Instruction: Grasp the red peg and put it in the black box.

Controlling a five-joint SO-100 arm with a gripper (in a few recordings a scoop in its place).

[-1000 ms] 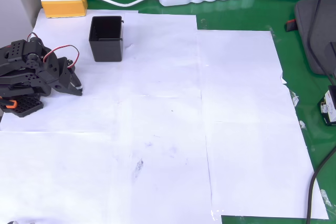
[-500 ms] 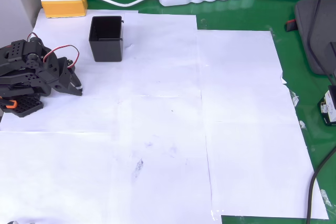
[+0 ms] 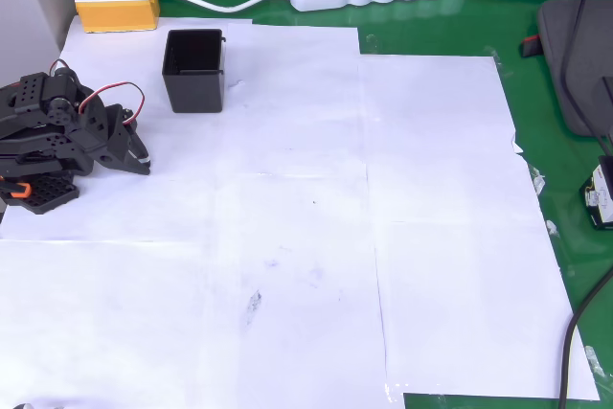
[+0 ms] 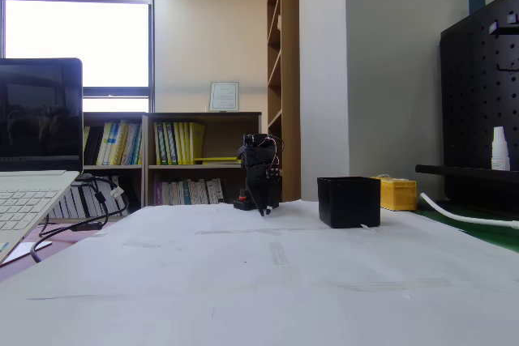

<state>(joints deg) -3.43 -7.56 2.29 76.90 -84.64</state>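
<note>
White paper sheets (image 3: 287, 189) cover most of the green table (image 3: 536, 35). My arm (image 3: 57, 136) sits folded at the left edge in the overhead view, beside the far-left corner of the paper. My gripper (image 3: 142, 162) points right, tips low over the paper; the fingers look drawn together with nothing between them.

The black box (image 3: 194, 71) stands upright, open top, just beyond my gripper, with the yellow block (image 3: 117, 2) farther left behind it. In the fixed view the black box (image 4: 349, 202) stands right of the arm.

The red peg: I cannot find it on the paper. What shows of the box interior is dark.

Judgement: a peg that small would be light, rigid, prone to roll. I'd pinch across its middle, fingertips only.
</note>
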